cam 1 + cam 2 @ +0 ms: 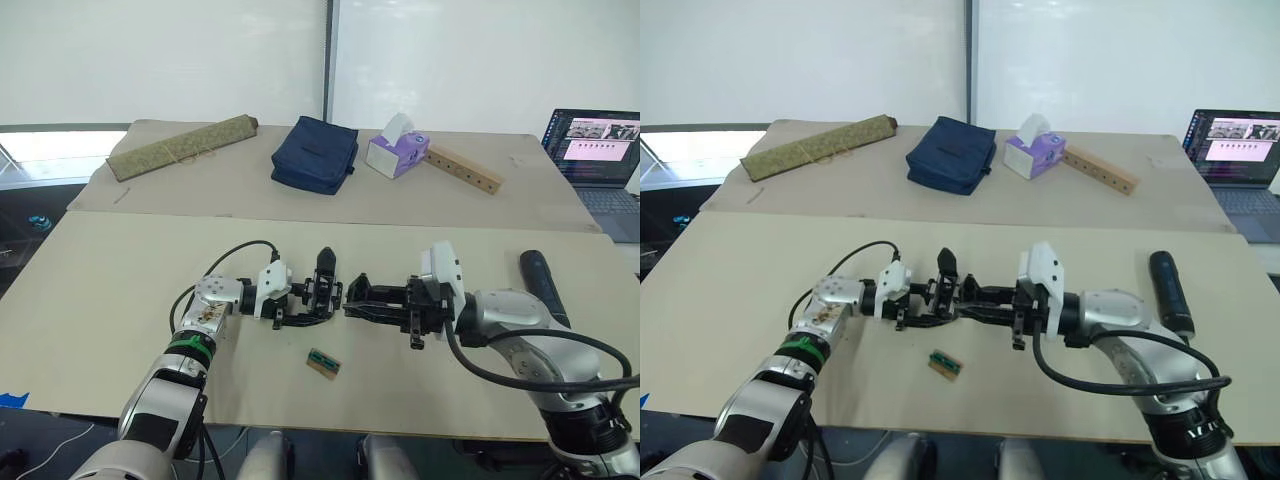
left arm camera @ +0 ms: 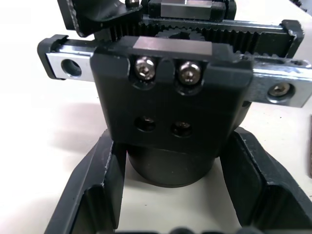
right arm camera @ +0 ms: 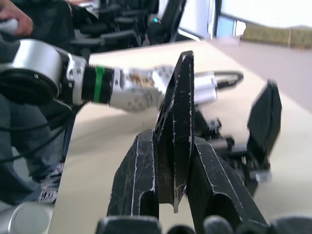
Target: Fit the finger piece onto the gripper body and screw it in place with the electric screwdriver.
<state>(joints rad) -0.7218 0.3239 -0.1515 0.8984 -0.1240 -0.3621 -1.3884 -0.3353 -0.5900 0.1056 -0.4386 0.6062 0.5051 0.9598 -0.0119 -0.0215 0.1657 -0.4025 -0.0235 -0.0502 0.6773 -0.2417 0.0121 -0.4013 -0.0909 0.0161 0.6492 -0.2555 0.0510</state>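
Your right claw (image 3: 173, 161) is clamped on the finger piece (image 3: 176, 122), which stands up between its fingers, tip up. Just ahead of it, your left claw (image 2: 168, 180) grips the gripper body (image 2: 170, 109) around its round base, fingers on both sides; the two claws meet tip to tip over the desk (image 1: 120, 290). The screwdriver (image 1: 542, 282) lies on the desk beyond your right arm, untouched. A small green-topped block (image 1: 323, 363) sits just in front of the claws.
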